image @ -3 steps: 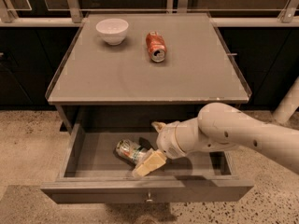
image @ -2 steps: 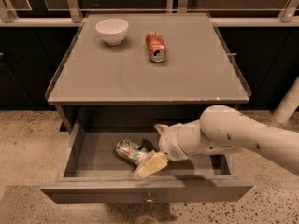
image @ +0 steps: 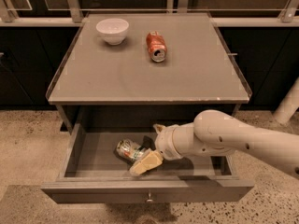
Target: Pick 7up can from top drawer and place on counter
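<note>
The 7up can lies on its side in the open top drawer, left of centre. It has a pale silver and green label. My gripper is down inside the drawer at the can's right end, touching or nearly touching it. The pale arm reaches in from the right over the drawer. The counter above is a flat grey top.
A red-orange can lies on its side at the back middle of the counter. A white bowl stands at the back left. The drawer front has a small metal knob. A speckled floor surrounds the cabinet.
</note>
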### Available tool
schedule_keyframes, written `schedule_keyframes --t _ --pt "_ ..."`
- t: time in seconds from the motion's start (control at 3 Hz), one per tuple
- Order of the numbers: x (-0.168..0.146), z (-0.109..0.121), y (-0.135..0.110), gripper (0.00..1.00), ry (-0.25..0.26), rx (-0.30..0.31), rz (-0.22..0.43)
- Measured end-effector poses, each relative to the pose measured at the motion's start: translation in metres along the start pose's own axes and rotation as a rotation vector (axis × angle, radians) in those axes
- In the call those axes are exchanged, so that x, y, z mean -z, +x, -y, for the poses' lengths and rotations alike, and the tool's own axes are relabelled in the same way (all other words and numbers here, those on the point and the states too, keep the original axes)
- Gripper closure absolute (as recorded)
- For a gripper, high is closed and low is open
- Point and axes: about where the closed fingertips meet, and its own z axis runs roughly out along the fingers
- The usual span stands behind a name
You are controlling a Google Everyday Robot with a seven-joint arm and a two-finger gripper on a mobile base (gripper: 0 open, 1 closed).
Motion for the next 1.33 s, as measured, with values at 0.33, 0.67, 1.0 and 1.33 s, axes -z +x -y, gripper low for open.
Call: schedule_keyframes --t 0.33,0.67,1.0,1.33 --pt "-0.017 0.014 -0.008 0.0 0.008 0.015 0.019" --pt "-0.032 0.02 -0.014 0.0 0.008 0.023 0.034" --pt "-0.05 0.022 -0.016 0.0 0.001 0.02 0.048" --pt "-0.064 0.02 -0.015 0.0 0.016 0.014 0.06"
